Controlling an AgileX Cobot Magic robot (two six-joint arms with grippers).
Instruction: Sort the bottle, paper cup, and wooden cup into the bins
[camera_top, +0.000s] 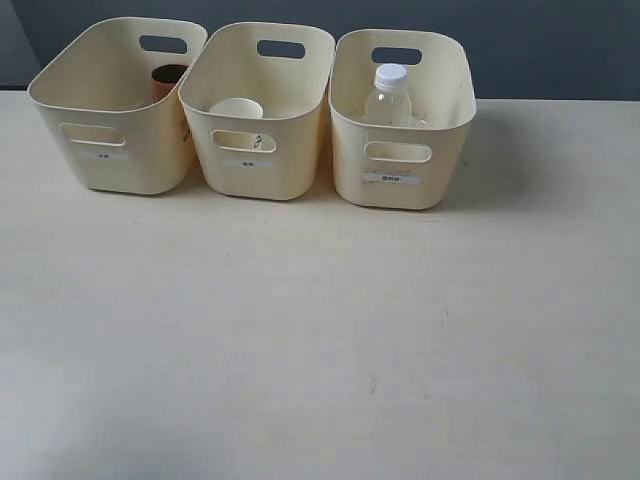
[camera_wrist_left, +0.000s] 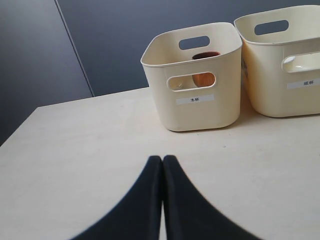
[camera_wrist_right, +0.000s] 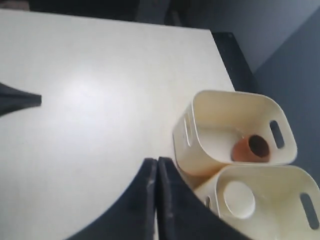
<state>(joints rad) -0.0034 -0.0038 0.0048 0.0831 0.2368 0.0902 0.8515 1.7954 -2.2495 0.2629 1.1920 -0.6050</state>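
Three cream bins stand in a row at the back of the table. The left bin (camera_top: 115, 100) holds the brown wooden cup (camera_top: 168, 80), also seen as wooden cup (camera_wrist_left: 204, 75) and wooden cup (camera_wrist_right: 250, 149). The middle bin (camera_top: 258, 110) holds the white paper cup (camera_top: 236, 110), shown too as paper cup (camera_wrist_right: 238, 199). The right bin (camera_top: 400, 120) holds the clear bottle (camera_top: 388, 95) with its white cap, standing upright. My left gripper (camera_wrist_left: 162, 159) is shut and empty over bare table. My right gripper (camera_wrist_right: 156, 161) is shut and empty, in front of the bins. Neither gripper shows in the exterior view.
The pale table (camera_top: 300, 340) spreads wide in front of the bins. A dark wall (camera_wrist_left: 125, 40) rises behind them. The table's edge (camera_wrist_right: 222, 55) drops to a dark floor. The tip of the other arm (camera_wrist_right: 20, 100) shows in the right wrist view.
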